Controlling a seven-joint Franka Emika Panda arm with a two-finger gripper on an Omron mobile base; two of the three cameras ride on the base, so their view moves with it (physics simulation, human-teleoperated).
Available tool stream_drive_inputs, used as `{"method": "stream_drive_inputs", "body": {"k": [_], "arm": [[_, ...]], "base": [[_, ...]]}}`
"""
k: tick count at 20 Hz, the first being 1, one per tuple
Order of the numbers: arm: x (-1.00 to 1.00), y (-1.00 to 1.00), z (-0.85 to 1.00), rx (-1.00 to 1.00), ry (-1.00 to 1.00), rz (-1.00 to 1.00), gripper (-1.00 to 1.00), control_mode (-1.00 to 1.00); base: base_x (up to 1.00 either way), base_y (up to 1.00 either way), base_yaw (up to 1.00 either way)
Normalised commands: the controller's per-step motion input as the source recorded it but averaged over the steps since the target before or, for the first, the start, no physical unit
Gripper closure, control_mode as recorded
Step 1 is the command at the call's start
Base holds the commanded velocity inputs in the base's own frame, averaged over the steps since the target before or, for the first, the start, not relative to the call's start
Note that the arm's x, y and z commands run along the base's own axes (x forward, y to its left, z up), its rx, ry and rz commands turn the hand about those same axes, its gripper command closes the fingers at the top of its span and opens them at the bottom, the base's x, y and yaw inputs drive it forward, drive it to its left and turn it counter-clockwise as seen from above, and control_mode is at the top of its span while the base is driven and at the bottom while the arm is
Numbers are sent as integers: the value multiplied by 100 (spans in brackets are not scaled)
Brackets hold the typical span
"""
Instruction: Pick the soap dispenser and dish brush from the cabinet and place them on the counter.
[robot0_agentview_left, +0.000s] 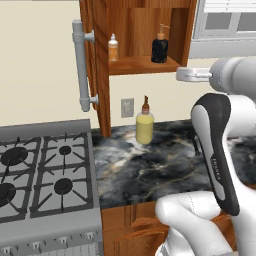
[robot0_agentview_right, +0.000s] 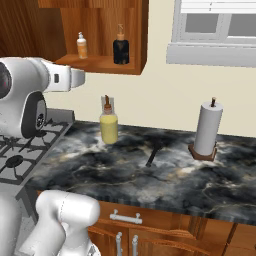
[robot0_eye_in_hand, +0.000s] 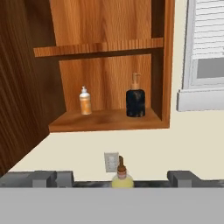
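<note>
The cabinet (robot0_agentview_left: 145, 65) stands open, its door (robot0_agentview_left: 92, 60) swung out to the left. On its lower shelf are a black pump dispenser (robot0_eye_in_hand: 135, 101) and a small orange bottle (robot0_eye_in_hand: 85, 101). A yellow soap dispenser (robot0_agentview_right: 108, 126) with a brown pump stands upright on the counter (robot0_agentview_right: 150, 180) by the wall. A slim dark dish brush (robot0_agentview_right: 152, 156) lies on the counter to its right. My gripper (robot0_eye_in_hand: 113, 179) is open and empty. It hangs in the air in front of the cabinet, at about the height of the lower shelf, with the fingers (robot0_eye_in_hand: 43, 178) wide apart.
A grey stove (robot0_agentview_left: 45, 175) with black burners adjoins the counter on the left. A paper towel roll (robot0_agentview_right: 207, 130) on a wooden stand sits at the right, under a window (robot0_agentview_right: 215, 30). A wall outlet (robot0_agentview_left: 127, 107) is behind the yellow dispenser. Wooden drawers (robot0_agentview_right: 150, 225) run below.
</note>
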Motion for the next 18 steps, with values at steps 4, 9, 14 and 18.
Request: {"method": "stream_drive_inputs", "body": {"k": [4, 9, 14, 18], "arm": [[27, 0, 0, -1, -5, 3, -100, -100], [27, 8, 0, 0, -3, 3, -100, -100], [19, 33, 1, -2, -1, 2, -100, -100], [25, 28, 3, -6, 0, 0, -100, -100]], "base": [[0, 0, 0], [0, 0, 0], [0, 0, 0], [0, 0, 0]]}}
